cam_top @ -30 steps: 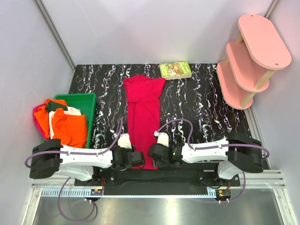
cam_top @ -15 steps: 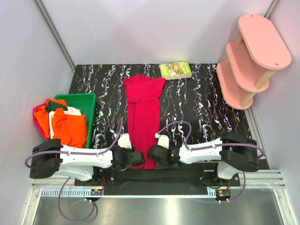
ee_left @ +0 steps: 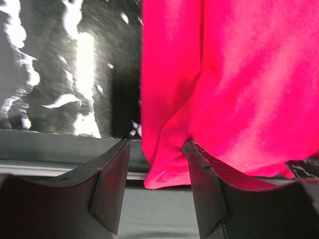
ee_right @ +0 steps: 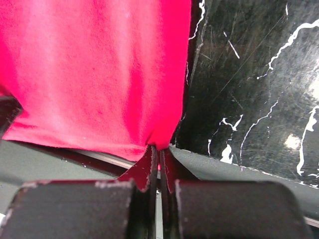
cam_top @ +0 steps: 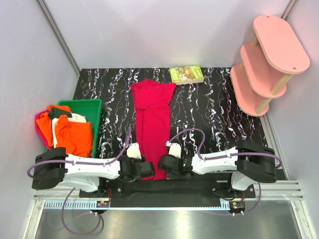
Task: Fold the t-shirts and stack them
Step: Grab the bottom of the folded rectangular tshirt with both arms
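Note:
A crimson-red t-shirt point(cam_top: 151, 119) lies as a long narrow strip down the middle of the black marbled table, its hem at the near edge. My left gripper point(cam_top: 148, 170) is open at the hem's near-left corner; in the left wrist view point(ee_left: 156, 149) the red cloth point(ee_left: 239, 84) lies against the right finger and partly between the jaws. My right gripper point(cam_top: 162, 162) is shut on the hem's near-right corner point(ee_right: 160, 139). Orange, white and pink shirts point(cam_top: 70, 130) are heaped in a green bin point(cam_top: 92, 105) at the left.
A small green-covered book point(cam_top: 186, 74) lies at the table's far edge. A pink three-tier shelf point(cam_top: 266, 62) stands at the back right. Grey walls close in the left, back and right. The arms' base rail point(cam_top: 164, 189) runs along the near edge.
My right arm has shifted slightly left and nearer, its gripper pinching the hem corner. My left arm has barely moved. The red shirt lies as before.

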Controlling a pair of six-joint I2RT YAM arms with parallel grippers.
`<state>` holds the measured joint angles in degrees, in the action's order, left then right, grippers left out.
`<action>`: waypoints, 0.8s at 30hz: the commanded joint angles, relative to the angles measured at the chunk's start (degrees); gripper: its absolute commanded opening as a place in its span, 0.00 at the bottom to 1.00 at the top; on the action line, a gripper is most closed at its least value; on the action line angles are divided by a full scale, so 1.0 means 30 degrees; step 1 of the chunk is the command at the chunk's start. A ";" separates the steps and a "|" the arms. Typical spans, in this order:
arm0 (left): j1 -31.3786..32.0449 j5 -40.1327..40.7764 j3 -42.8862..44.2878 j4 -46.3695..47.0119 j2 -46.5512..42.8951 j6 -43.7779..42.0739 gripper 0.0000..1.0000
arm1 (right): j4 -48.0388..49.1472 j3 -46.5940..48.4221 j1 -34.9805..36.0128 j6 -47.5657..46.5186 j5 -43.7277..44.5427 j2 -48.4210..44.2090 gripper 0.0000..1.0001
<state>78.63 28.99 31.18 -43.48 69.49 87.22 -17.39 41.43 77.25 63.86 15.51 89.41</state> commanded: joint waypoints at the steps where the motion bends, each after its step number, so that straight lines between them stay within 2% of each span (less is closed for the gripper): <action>1: 0.0040 -0.1138 -0.1368 0.3769 0.0244 0.0370 0.53 | -0.0913 0.0486 0.0030 -0.0688 0.1305 -0.0446 0.00; 7: 0.0069 -0.1636 -0.1956 0.4973 0.0623 0.0488 0.45 | -0.1205 0.0721 0.0059 -0.1128 0.1364 -0.0388 0.00; 11: 0.0040 -0.1549 -0.1663 0.4827 0.0713 0.0370 0.34 | -0.1236 0.0809 0.0030 -0.1275 0.1481 -0.0388 0.00; 12: 0.0040 -0.1520 -0.1605 0.4769 0.0712 0.0341 0.27 | -0.1265 0.0838 0.0030 -0.1333 0.1481 -0.0388 0.00; 14: 0.0040 -0.1403 -0.1371 0.4505 0.0771 0.0224 0.23 | -0.1294 0.0838 0.0030 -0.1392 0.1511 -0.0388 0.00; 15: 0.0040 -0.1374 -0.1254 0.4389 0.0829 0.0166 0.12 | -0.1323 0.0838 0.0059 -0.1450 0.1540 -0.0388 0.00; 17: 0.0040 -0.1198 -0.0845 0.3979 0.0975 -0.0096 0.00 | -0.1353 0.0838 0.0030 -0.1480 0.1657 -0.0504 0.00; 24: 0.0069 0.0001 0.1587 0.1812 0.1357 -0.1621 0.00 | -0.2113 0.1481 0.0030 -0.2328 0.2769 -0.1851 0.00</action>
<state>79.07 24.53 31.31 -34.22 73.14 85.45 -21.56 42.61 77.25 59.31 17.15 87.83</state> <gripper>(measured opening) 0.031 0.014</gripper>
